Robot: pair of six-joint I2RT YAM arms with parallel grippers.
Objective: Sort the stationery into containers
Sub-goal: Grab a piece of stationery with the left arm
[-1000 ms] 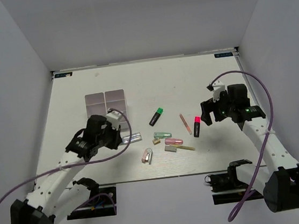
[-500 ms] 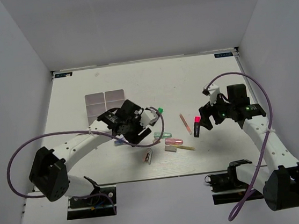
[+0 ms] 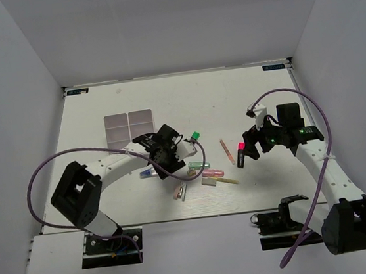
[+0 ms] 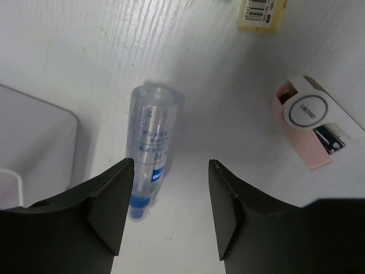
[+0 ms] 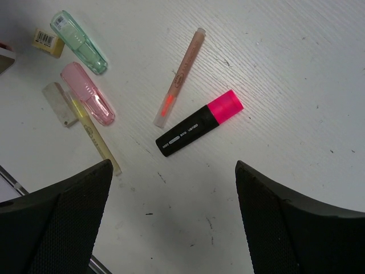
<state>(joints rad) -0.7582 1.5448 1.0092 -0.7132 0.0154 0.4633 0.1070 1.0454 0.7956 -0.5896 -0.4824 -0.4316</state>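
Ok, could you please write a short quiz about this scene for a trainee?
1. True or false: the right gripper holds the pink-capped highlighter.
2. What lies closest to the left gripper? A) clear tube B) scissors C) ruler
3. Fill in: in the top view, the highlighter nearest the left gripper has a ____ cap.
Key: 1 false, it lies free; 2 A; 3 green.
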